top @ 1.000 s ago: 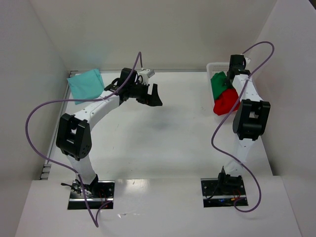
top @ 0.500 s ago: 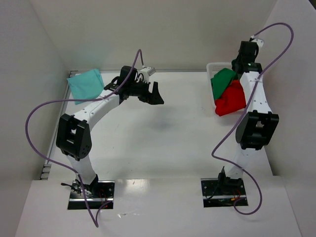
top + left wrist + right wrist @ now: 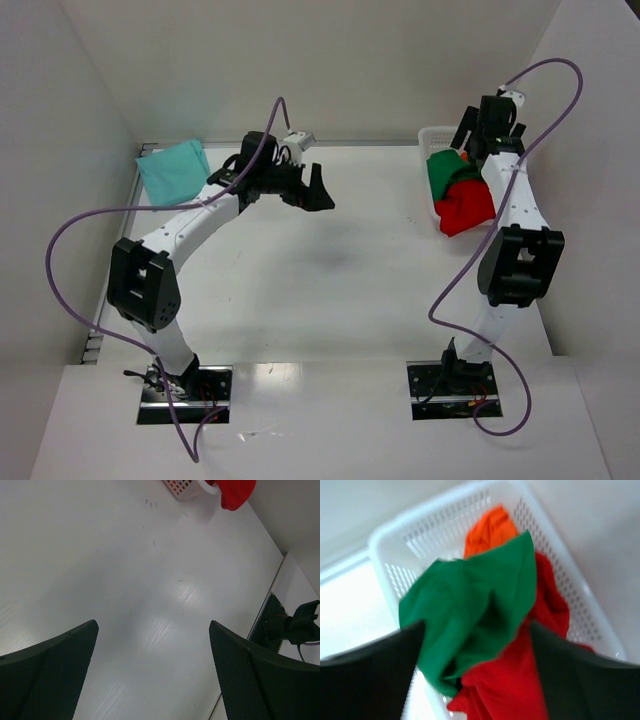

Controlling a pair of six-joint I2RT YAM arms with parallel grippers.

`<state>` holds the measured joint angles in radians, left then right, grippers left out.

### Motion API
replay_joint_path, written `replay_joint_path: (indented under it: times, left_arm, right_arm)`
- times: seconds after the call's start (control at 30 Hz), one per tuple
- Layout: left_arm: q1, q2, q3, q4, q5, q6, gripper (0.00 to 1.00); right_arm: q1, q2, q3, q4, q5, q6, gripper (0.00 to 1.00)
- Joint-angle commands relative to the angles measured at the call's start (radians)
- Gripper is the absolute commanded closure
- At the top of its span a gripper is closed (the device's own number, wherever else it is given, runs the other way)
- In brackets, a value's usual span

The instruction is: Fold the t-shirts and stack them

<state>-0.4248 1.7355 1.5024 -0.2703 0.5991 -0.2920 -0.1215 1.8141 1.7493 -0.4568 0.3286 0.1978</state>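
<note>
Right gripper (image 3: 477,625): fingers spread wide, nothing clamped, hanging over the green t-shirt (image 3: 470,595). Green lies crumpled on the red t-shirt (image 3: 540,615), with the orange t-shirt (image 3: 490,527) behind, all in the white basket (image 3: 395,540) at the table's (image 3: 330,280) far right. Teal t-shirt (image 3: 173,170) lies flat at the far left corner. Left gripper (image 3: 153,625): wide open, empty, above bare tabletop

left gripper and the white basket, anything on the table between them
Nothing. In the top view the table between the left gripper and the white basket is bare; the left wrist view shows the same.
</note>
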Motion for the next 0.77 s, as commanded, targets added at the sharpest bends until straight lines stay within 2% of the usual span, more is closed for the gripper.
replay_joint_path:
  times: [0.0, 0.27, 0.43, 0.6, 0.73]
  left_arm:
    - [-0.003, -0.051, -0.01, -0.001, -0.036, 0.01, 0.0]
    - [-0.003, -0.085, 0.005, -0.043, -0.11, 0.01, 0.0]
    - [0.008, -0.146, 0.044, -0.104, -0.289, 0.01, 0.0]
    - [0.06, -0.26, 0.01, -0.116, -0.426, 0.025, 0.0]
    - [0.072, -0.284, 0.001, -0.147, -0.519, 0.05, 0.0]
  right_arm:
    - [-0.009, -0.01, -0.027, 0.047, -0.039, -0.006, 0.0]
    - [-0.009, -0.067, 0.007, -0.046, -0.069, 0.06, 0.0]
    - [-0.009, -0.226, -0.112, 0.02, -0.071, 0.091, 0.0]
    - [-0.009, -0.285, -0.178, 0.02, -0.1, 0.091, 0.0]
    - [-0.009, -0.312, -0.221, 0.029, -0.134, 0.1, 0.0]
